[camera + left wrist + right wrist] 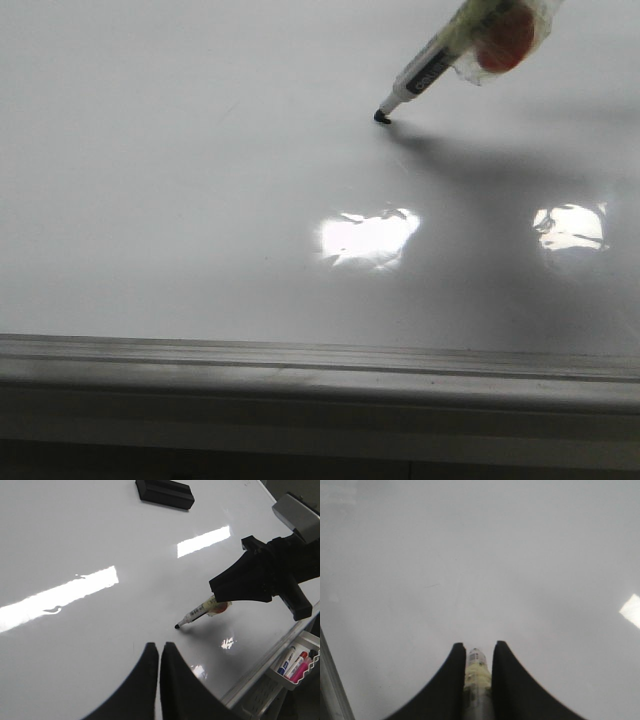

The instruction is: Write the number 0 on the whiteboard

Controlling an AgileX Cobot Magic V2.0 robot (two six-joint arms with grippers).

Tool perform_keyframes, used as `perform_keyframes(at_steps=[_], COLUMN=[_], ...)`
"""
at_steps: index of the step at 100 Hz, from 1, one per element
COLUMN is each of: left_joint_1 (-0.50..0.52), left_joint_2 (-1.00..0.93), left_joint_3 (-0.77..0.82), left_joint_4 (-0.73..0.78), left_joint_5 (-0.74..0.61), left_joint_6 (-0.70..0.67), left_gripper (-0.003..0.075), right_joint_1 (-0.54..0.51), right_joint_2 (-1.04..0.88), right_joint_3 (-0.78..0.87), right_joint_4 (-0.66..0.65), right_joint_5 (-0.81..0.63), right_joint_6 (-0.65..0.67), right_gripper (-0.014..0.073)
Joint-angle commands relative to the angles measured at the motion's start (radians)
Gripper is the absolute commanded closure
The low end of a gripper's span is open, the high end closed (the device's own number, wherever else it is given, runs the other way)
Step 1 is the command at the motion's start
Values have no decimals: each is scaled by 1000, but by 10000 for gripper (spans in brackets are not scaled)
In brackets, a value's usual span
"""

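The whiteboard (180, 200) is a glossy white surface with glare patches and a grey rail (300, 375) along its near edge. No drawn number 0 shows on it. A black-tipped marker (415, 85) wrapped in tape touches the board with its tip (381, 117). It also shows in the left wrist view (197, 614). My right gripper (478, 650) is shut on the marker (476, 672); its black body shows in the left wrist view (260, 577). My left gripper (160, 647) is shut and empty, held back well away from the marker tip.
A black eraser (165, 492) lies on the board far from the marker. A tray with several coloured markers (296, 662) hangs beyond the board's rail (260, 667) at the right. Bright glare patches (368, 238) lie near the rail.
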Motion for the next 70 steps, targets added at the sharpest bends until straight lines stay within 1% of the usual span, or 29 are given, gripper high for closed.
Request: perform_keyframes(at_steps=[1, 28, 70], left_joint_1=[-1, -1, -1], left_joint_2=[10, 10, 10], left_joint_3=[-24, -24, -24], left_joint_4=[9, 7, 7], left_joint_5=[-68, -68, -68], left_joint_6=[-13, -13, -13], left_gripper=[740, 740, 740], right_joint_1=[-6, -2, -2], right_joint_2=[7, 32, 35], right_joint_3=[-27, -27, -27], right_joint_4=[-17, -17, 5], right_joint_5=[-87, -58, 120], right_joint_6=[3, 3, 3], right_gripper=[642, 642, 642])
